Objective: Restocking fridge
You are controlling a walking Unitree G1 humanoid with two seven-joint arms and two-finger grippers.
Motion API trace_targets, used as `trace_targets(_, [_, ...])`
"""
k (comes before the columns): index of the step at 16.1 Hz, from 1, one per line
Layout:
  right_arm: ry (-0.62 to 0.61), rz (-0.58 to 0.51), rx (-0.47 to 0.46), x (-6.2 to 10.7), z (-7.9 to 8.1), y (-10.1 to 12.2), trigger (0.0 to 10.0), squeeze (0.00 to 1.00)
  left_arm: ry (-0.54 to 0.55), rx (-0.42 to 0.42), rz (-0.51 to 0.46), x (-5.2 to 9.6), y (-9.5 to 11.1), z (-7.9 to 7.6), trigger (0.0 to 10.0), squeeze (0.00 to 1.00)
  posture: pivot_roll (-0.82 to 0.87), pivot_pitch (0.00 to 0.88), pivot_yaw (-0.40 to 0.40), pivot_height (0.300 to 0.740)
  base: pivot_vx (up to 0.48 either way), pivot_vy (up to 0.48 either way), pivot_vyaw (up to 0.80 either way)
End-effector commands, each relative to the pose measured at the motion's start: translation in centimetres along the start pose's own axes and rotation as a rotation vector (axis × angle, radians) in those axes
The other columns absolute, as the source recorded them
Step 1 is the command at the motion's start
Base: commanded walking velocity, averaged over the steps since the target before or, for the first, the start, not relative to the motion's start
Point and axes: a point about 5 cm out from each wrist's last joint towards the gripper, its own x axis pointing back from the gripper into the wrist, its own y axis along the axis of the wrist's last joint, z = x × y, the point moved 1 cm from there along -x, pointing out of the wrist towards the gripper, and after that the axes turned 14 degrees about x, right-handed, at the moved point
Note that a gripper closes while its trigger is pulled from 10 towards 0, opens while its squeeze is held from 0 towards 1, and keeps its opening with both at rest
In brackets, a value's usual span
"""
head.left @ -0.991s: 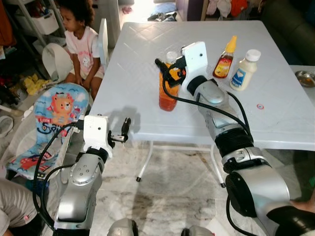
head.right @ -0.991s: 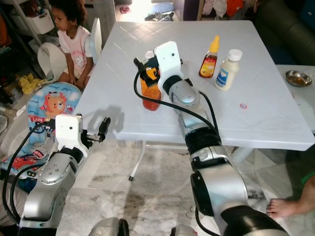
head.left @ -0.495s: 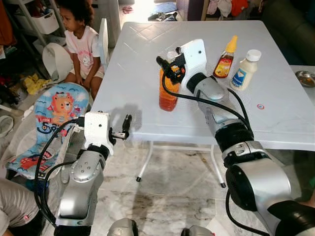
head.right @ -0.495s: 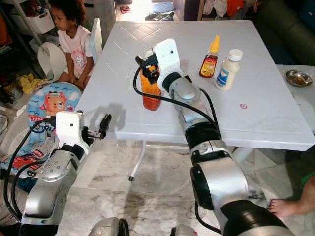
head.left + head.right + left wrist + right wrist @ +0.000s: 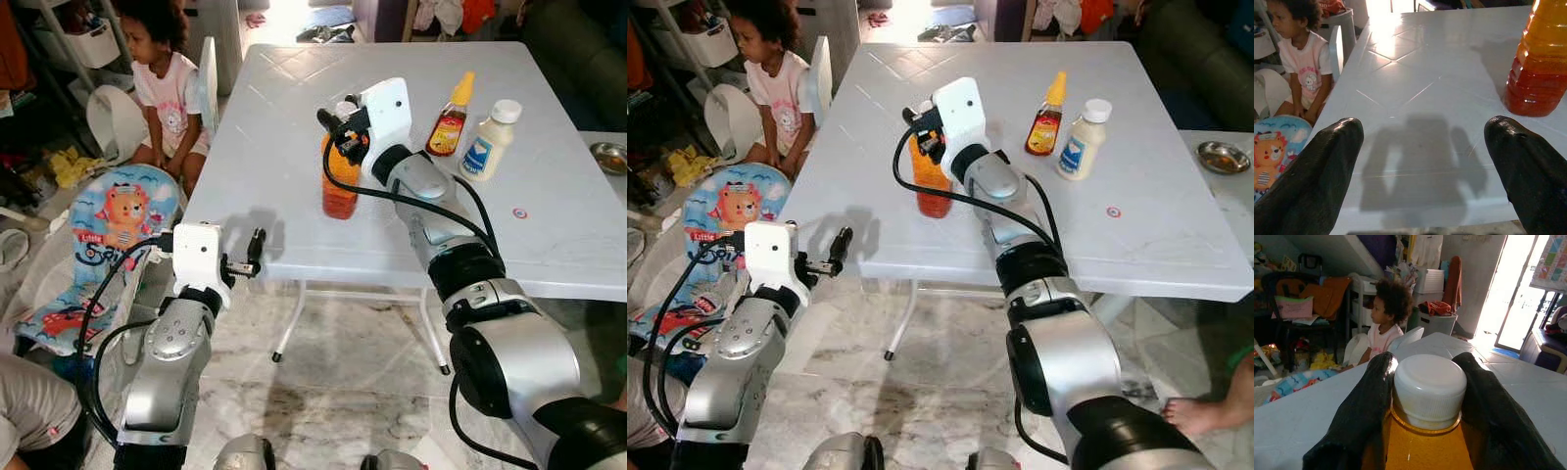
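An orange juice bottle (image 5: 339, 188) with a white cap (image 5: 1429, 382) stands upright near the front left of the white table (image 5: 549, 220). My right gripper (image 5: 339, 131) reaches over it from the right. Its two black fingers (image 5: 1364, 411) press against both sides of the cap and neck, so it is shut on the bottle. My left gripper (image 5: 257, 253) hovers just in front of the table's front edge, slightly above the top. It is open with nothing between its fingers (image 5: 1322, 166). In the left wrist view the bottle (image 5: 1540, 63) stands ahead of it on the table.
A yellow-capped sauce bottle (image 5: 451, 106) and a white mayonnaise bottle (image 5: 488, 142) stand further back on the table. A child (image 5: 162, 78) sits left of the table beside a white chair (image 5: 207, 83) and a baby bouncer (image 5: 108, 220). A metal bowl (image 5: 611, 155) lies at the far right.
The view has shifted slightly. My left arm has stayed nearly in place by the table edge. My right gripper stays at the bottle's neck, and the bottle stands in the same spot.
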Motion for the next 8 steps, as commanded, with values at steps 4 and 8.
trace_targets(4, [0.015,0.003,-0.038,0.11,0.20,-0.26,0.0,0.00,0.010,0.004,-0.003,-0.34,-0.16,0.03,10.0,0.00,0.06,0.012,0.031,0.740,0.000,0.000,0.00])
trace_targets(8, [-0.058,0.034,-0.019,0.59,0.15,-0.50,10.0,0.69,0.014,0.009,-0.005,-0.38,-0.30,-0.03,10.0,0.00,0.06,0.010,0.021,0.740,0.000,0.000,0.00])
